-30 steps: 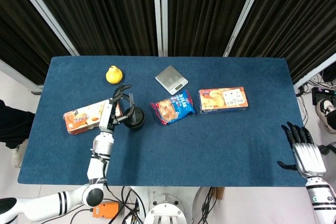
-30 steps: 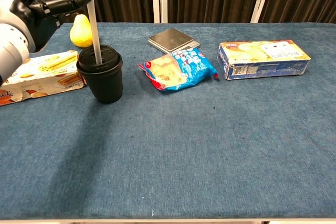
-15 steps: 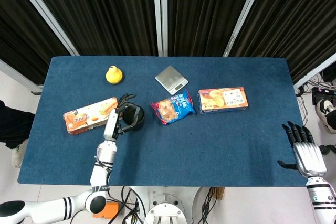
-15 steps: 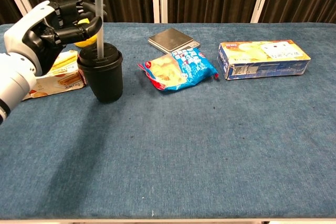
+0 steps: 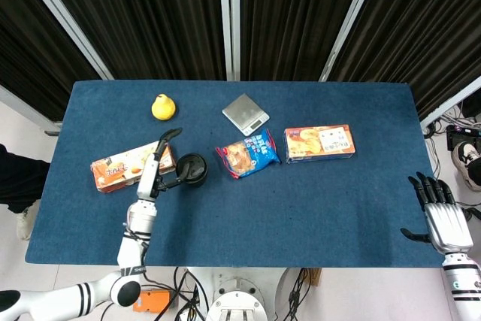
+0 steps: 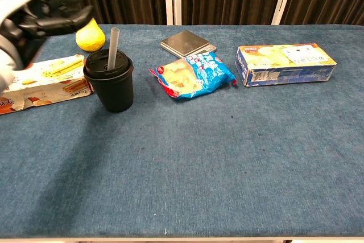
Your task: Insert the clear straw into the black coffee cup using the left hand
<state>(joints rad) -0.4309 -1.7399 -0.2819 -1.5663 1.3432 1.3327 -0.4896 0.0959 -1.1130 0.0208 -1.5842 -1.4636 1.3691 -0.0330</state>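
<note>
— Two things differ from half a second ago: the left robot hand (image 6: 48, 4) has let go of the clear straw (image 6: 113, 48) and pulled away up and to the left, and the straw sits deeper, only a short length poking out of the lid.

— So the straw is in?

— Yes. It stands in the black coffee cup (image 6: 110, 86), leaning slightly right, with nothing touching it. The cup rests upright on the blue counter (image 6: 216, 163), just beside the opened snack box (image 6: 42, 81) on its left.

— How is the left robot hand now?

— Released. Its fingers are spread apart, holding nothing, hovering above the snack box and clear of the cup. From the head view it (image 5: 155, 171) reaches over the box's right end, fingers pointing away from the robot.

— And the other one?

— The right robot hand (image 5: 441, 217) hangs at the near right edge of the counter, fingers extended and apart, empty, in much the same place as before.

— What lies further back?

— A blue chip bag (image 6: 192, 74) right of the cup, a long biscuit box (image 6: 284, 62) beyond that, then a yellow pear (image 6: 90, 36) behind the cup and a small silver scale (image 6: 184, 42) near the far edge.
</note>
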